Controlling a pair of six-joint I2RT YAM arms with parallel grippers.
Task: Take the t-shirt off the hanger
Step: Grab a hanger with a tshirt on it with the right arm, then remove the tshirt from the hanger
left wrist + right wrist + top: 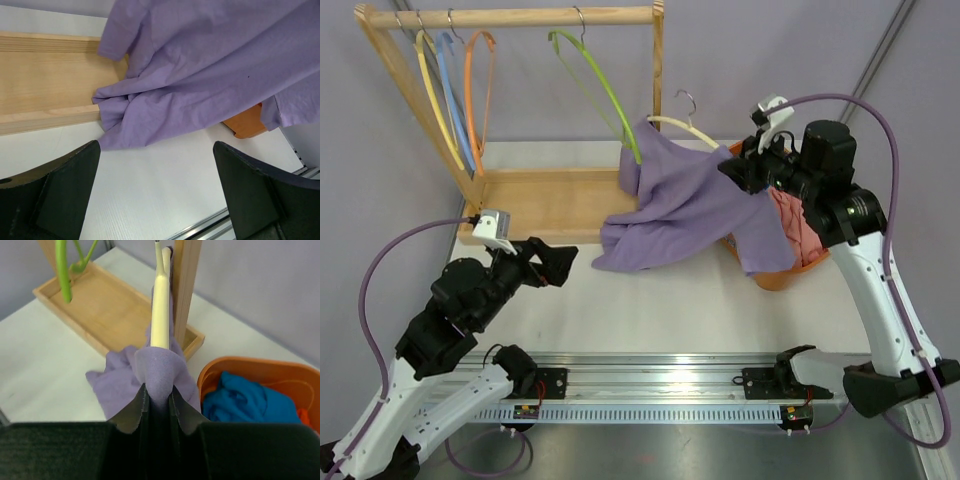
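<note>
The purple t-shirt [670,205] hangs in the middle right of the top view. Its upper part is draped over the cream hanger [682,124], and its lower half is slumped in folds across the rack's wooden base [45,75] and onto the worktop [650,310]. The hanger's hook sits just right of the rack [520,17] post and does not appear to be on the rail.

The right gripper [159,395] is pinched narrow on a fold of the shirt where it wraps over the end of the hanger arm. Whether the arm itself is inside that pinch cannot be told. The left gripper [157,200] stands wide and empty at the lower left, with the shirt's hem just beyond its fingers.

The fabric looks thin, light and limp. It will probably bunch and stretch rather than slide cleanly, and a neck opening is likely to catch on the stiff, smooth hanger. The loose hem or sleeve lying on the worktop looks like the easiest place to grasp, taking a thick gather rather than a single layer. Pulling down and away from the hanger arm should peel it off. The orange basket [778,280] of clothes sits under the shirt's right edge and could snag it.
</note>
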